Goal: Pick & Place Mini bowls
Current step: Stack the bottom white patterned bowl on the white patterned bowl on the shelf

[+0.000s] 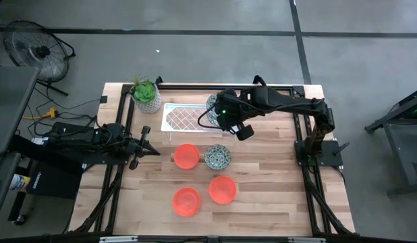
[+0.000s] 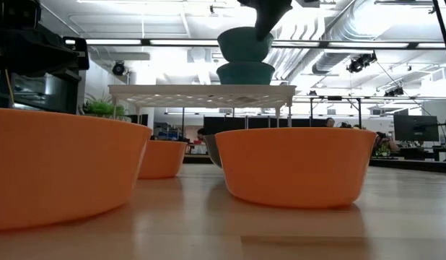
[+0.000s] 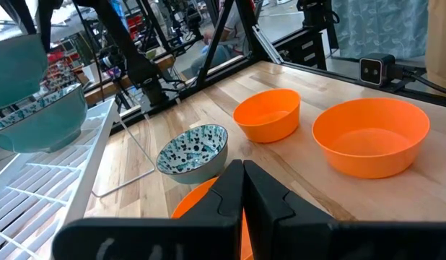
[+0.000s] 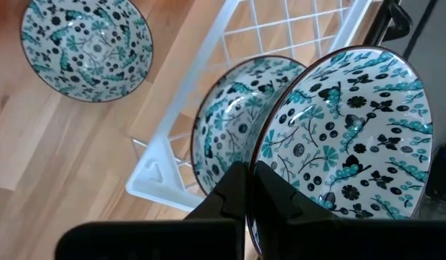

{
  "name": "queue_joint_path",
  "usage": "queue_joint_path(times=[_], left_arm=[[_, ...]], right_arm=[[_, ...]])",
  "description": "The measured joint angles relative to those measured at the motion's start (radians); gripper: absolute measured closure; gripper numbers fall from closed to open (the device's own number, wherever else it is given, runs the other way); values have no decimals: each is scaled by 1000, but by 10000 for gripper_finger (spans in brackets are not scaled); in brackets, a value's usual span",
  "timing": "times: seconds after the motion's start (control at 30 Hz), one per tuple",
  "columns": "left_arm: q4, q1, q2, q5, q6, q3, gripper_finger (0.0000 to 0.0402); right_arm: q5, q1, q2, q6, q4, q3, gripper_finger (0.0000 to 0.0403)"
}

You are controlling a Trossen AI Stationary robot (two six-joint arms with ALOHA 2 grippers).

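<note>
Found a white lattice wire rack (image 1: pixel 185 119) right under the right claw (image 1: pixel 220 110) — one end below it, the rest running off toward the table's left side. Noted a green plant in a white pot (image 1: pixel 146 94) just past the rack's far end, well apart from the claw. Saw both standing on a pale wooden table (image 1: pixel 276 182). Spotted a black floor fan (image 1: pixel 38 50) far from the claw — beyond the plant, down on the grey floor (image 1: pixel 195 40).

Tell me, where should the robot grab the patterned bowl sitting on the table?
Probably by its rim, coming from above. The patterned bowl sits upright and open, so a finger can slip inside its thin wall. The orange bowl sits close beside it, so pinch the far side.
</note>
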Motion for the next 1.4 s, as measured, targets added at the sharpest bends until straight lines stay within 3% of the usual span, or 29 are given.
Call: queue_joint_path(times=[1.0, 1.4], left_arm=[[0, 0, 0, 0, 0, 0, 401], [0, 0, 0, 0, 0, 0, 401]], right_arm=[[-8, -12, 69, 278, 21, 0, 403], [-42, 4, 88, 183, 18, 0, 403]])
